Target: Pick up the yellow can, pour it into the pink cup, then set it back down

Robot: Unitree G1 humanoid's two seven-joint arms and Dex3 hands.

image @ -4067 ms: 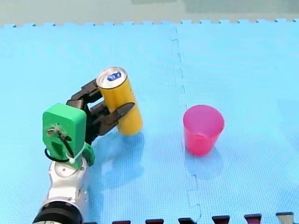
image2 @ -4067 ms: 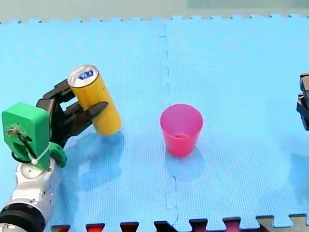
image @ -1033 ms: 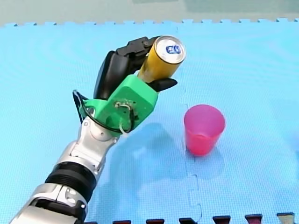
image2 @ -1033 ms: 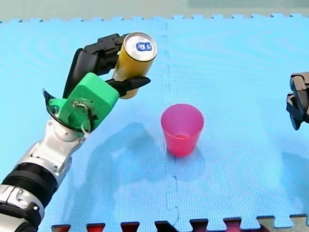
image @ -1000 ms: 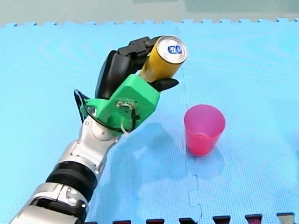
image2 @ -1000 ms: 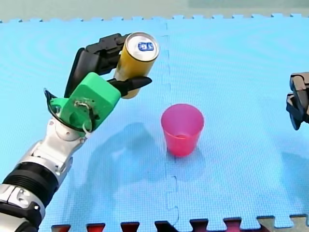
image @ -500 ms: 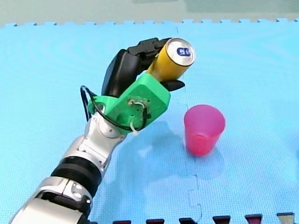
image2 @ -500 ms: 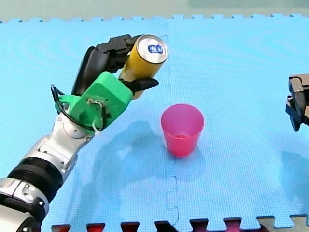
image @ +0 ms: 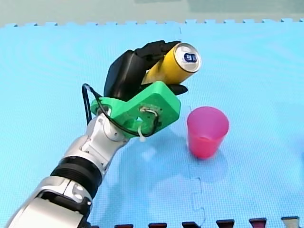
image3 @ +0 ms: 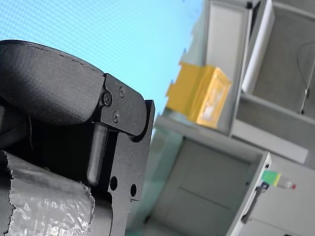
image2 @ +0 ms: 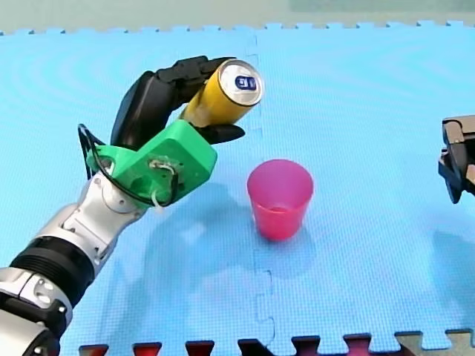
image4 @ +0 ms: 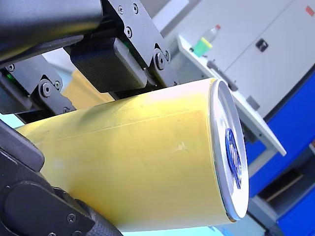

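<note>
Blue foam mat (image: pixel 247 57); left hand (image: pixel 128 71) clasps tilted yellow can (image: pixel 168 69), silver lid (image: pixel 188 51), blue tab (image: pixel 190 58), beside pink cup (image: pixel 207 133); right hand (image2: pixel 460 167) at the mat's edge, grip unclear.

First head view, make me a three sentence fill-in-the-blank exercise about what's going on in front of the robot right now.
1. The left robot hand grips the can, held tilted above the mat, and the can's body is ____ in colour.
2. The pink cup stands ____ on the blue mat.
3. The ____ robot hand is at the far right side of the scene, away from the cup.

Missing words: yellow; upright; right
</note>
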